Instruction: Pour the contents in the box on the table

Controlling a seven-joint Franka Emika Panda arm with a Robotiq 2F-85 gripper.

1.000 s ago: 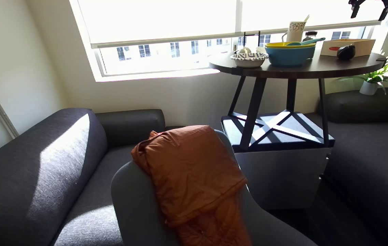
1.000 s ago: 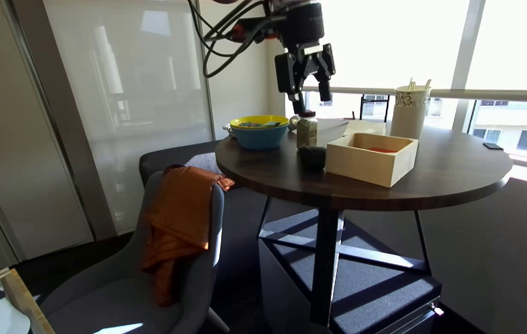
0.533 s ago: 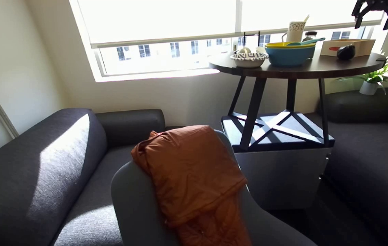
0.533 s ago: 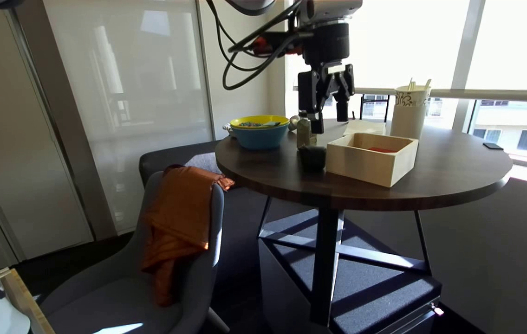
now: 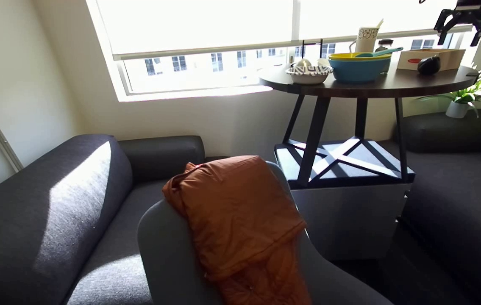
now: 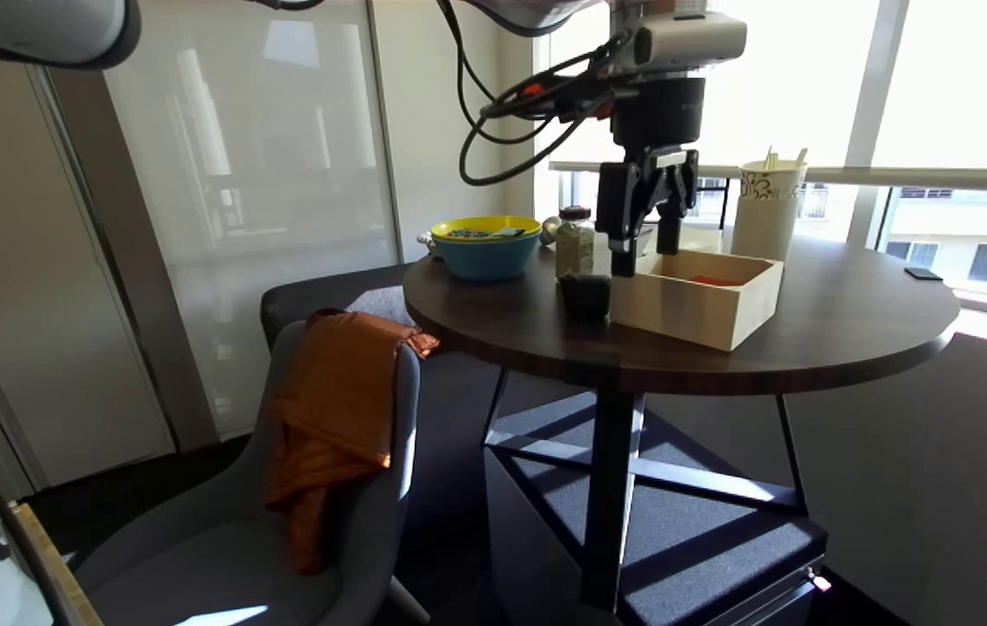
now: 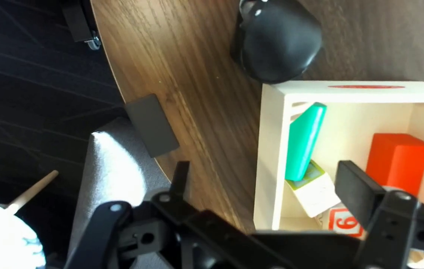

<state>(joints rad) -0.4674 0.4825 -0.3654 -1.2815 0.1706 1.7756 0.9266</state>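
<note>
"Box (image 6: 676,309) is lying which way from the claw (image 6: 646,256)?"

"In an exterior view it is sitting on the wood-grained surface (image 6: 858,296), below and toward that picture's right of the fingers (image 6: 623,263); one tip is overlapping its corner. It is looking like pale, smooth wood, squared and lidless."

"What is the red oval (image 5: 415,60) marking?"

"In an exterior view it is marking one side of the box. The claw is hanging above, toward that picture's right end, apart from it. A shiny, rounded black lump (image 5: 429,65), kind unclear, is sitting just in front."

"Is the wrist view settling the line-up?"

"The fingers are standing wide apart, gripping nothing: one is showing outside the box, the other over its inside, the plain wall (image 7: 269,160) lying between. The far end is running out of view, so I'm not judging the long axis."

"And what is it holding?"

"A smooth green cylinder (image 7: 306,144) is resting close beside that wall; a sharp-edged red block (image 7: 398,160) and a numbered cube (image 7: 343,223) are lying inside too. I'm guessing the coming move is calling for lowering, pinching that wall, then tipping."
</note>
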